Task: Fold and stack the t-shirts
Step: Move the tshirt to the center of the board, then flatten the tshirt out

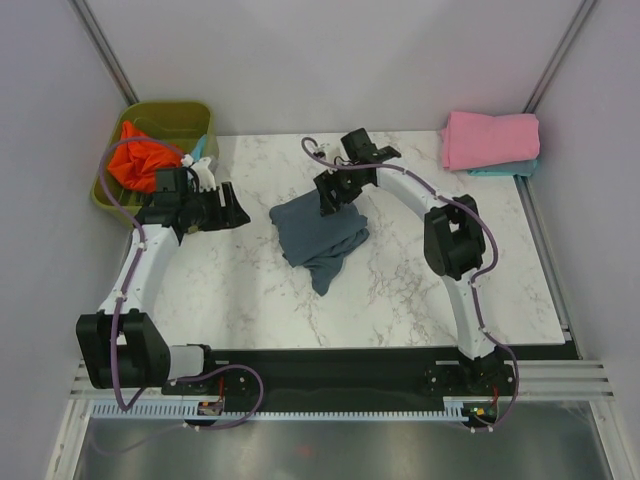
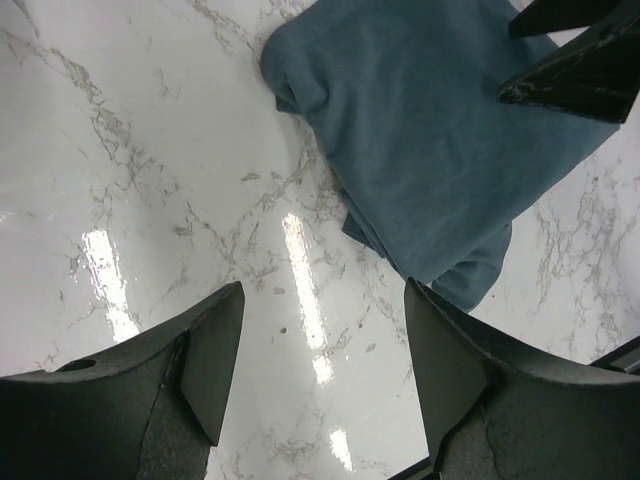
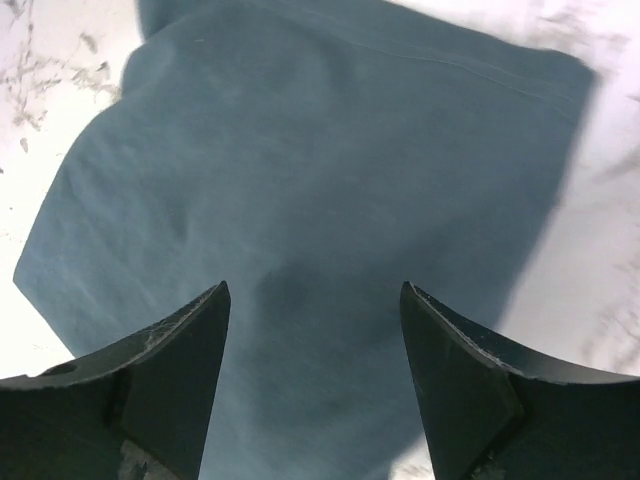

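Observation:
A dark slate blue-grey t-shirt (image 1: 320,236) lies loosely folded in the middle of the marble table; it also shows in the left wrist view (image 2: 440,130) and fills the right wrist view (image 3: 310,180). My right gripper (image 1: 336,192) is open just above the shirt's far edge, nothing between its fingers (image 3: 315,300). My left gripper (image 1: 232,208) is open and empty over bare table left of the shirt (image 2: 320,300). A folded pink t-shirt (image 1: 490,138) lies on a teal one (image 1: 505,169) at the far right. An orange-red t-shirt (image 1: 140,158) sits crumpled in the bin.
The olive-green plastic bin (image 1: 196,112) stands on the table's far left corner. Grey walls close the back and sides. The marble table (image 1: 260,290) has bare surface in front of the blue-grey shirt.

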`<state>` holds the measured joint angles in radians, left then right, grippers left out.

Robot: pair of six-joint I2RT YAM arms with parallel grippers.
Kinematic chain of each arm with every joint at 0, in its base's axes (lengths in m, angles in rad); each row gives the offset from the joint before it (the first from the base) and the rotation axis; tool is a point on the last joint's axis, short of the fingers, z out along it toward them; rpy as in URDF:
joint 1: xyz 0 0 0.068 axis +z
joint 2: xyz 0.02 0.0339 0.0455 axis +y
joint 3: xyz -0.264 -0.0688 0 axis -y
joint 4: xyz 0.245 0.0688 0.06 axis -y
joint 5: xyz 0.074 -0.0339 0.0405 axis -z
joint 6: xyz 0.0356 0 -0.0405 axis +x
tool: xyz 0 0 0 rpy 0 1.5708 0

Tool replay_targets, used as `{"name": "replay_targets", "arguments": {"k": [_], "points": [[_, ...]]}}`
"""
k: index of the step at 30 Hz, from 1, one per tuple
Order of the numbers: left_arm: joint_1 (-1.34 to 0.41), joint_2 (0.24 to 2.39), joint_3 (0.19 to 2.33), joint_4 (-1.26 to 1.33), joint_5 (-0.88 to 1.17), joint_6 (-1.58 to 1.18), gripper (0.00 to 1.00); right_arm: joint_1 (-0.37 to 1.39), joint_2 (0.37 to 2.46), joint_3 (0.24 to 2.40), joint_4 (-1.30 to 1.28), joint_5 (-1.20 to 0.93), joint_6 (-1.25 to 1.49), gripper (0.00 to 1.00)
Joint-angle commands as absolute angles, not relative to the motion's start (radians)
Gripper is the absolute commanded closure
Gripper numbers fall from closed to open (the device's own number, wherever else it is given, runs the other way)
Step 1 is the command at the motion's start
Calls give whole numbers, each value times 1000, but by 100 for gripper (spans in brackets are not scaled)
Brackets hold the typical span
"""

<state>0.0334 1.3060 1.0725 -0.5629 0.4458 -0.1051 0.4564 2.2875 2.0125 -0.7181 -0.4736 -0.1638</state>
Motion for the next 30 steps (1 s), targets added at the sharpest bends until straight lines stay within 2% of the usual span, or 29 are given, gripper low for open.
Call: {"name": "replay_targets", "arguments": {"k": [1, 8, 10, 11, 12, 17, 18, 24, 30], "points": [[40, 1293, 1126, -520, 451, -138, 28, 491, 2318, 2043, -724, -402, -209, 27], [43, 1293, 1134, -509, 463, -153, 28, 511, 2318, 2037, -730, -318, -230, 27], [49, 1293, 1132, -509, 462, -156, 28, 511, 2319, 2037, -732, -301, -242, 32], [54, 1293, 1132, -508, 463, -158, 28, 511, 2321, 2039, -733, -298, -247, 39], [55, 1292, 1132, -506, 465, -158, 28, 511, 2322, 2043, -733, -285, -250, 58], [58, 1295, 1135, -502, 463, -164, 28, 511, 2306, 2066, -733, -255, -267, 87], [58, 1296, 1134, -502, 465, -166, 28, 511, 2292, 2081, -732, -249, -276, 100], [58, 1311, 1157, -497, 479, -175, 29, 514, 2186, 2267, -765, -183, -411, 100], [35, 1368, 1221, -499, 482, -172, 29, 514, 1945, 2312, -589, -100, -509, 100]]}}
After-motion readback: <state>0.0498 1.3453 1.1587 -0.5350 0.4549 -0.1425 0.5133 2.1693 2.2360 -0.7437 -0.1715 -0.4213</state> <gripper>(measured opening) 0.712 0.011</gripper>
